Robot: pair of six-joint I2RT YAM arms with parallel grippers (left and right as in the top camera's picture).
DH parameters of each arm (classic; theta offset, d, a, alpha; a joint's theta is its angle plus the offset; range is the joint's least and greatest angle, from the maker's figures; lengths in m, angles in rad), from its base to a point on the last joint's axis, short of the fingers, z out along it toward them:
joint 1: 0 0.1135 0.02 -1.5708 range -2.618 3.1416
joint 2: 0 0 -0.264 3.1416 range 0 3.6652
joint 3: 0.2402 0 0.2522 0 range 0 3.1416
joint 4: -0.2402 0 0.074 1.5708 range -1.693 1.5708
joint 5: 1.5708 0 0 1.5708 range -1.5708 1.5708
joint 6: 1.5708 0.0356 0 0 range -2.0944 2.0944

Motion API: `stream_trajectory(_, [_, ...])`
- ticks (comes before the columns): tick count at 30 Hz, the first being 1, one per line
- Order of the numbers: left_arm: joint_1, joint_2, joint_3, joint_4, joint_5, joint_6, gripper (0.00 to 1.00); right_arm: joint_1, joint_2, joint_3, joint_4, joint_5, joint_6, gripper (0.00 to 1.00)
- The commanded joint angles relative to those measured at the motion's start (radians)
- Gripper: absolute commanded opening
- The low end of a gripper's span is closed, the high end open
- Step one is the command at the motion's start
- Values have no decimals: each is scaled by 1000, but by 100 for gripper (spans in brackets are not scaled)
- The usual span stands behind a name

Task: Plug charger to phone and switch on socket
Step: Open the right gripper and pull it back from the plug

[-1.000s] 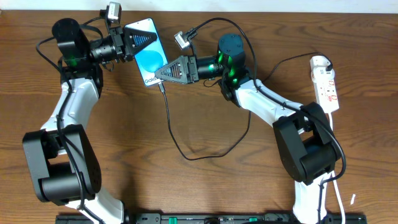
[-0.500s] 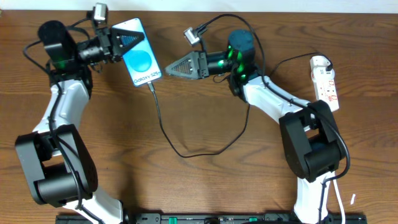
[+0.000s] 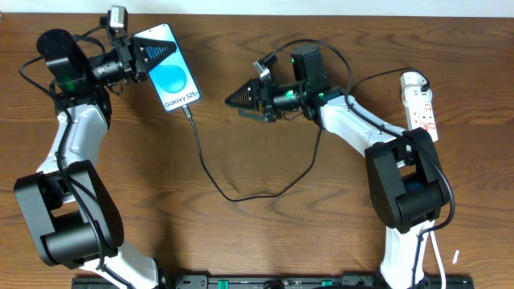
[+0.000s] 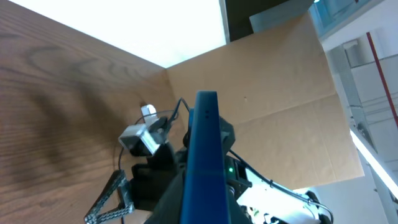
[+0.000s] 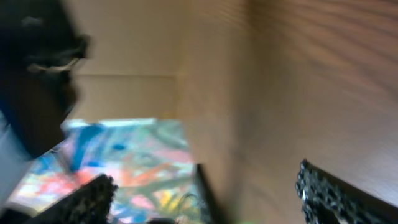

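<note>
Charger (image 3: pixel 233 197) looks like it's in, so here's the rundown, big stuff first.

The wooden table (image 3: pixel 265 249) has both arms reaching toward the far edge. In the last second they've pulled apart. Your right arm had its fingers right at the bottom end of the phone (image 3: pixel 170 80), and now the right gripper (image 3: pixel 233 103) has backed off to the right, well clear of it. The wrist view shows its jaws spread wide with nothing between them. Your left gripper (image 3: pixel 161 52) is clamped on the phone's top end and has shifted it a little to the left, so it's now near the table's far-left corner, screen up.

The useful bit is that the charger's small tip went along with the phone and is still touching its bottom edge. The cable trails down in a loose loop and back up under the right arm. I'd read that as the plug being seated, though the tip is too small to be sure.

The socket (image 3: pixel 421 108) lies at the far right, well apart from both grippers, and I can't make out its switch position. I'd say that's your remaining step. The free right gripper is the nearer one, so mind the slack cable when you swing it over.
</note>
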Motion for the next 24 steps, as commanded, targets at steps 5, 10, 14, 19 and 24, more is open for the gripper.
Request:
stream_trajectory(5, [0,-30,2,8,20,3,7,11,5,6,-204,330,-241,90])
stream_trajectory(10, [0,-30,-3,8,21,3,7,-5,-15,6,-324,502,-282,90])
stream_trajectory(14, [-1,-30,-21,8,20,4,7,-27,-53,6,-345,522,-312,95])
stream_trajectory(19, [-1,-28,-51,7,20,25,7,-52,-150,6,-426,669,-343,99])
stream_trajectory(24, [-1,-28,-72,7,19,70,7,-54,-274,6,-536,869,-365,99])
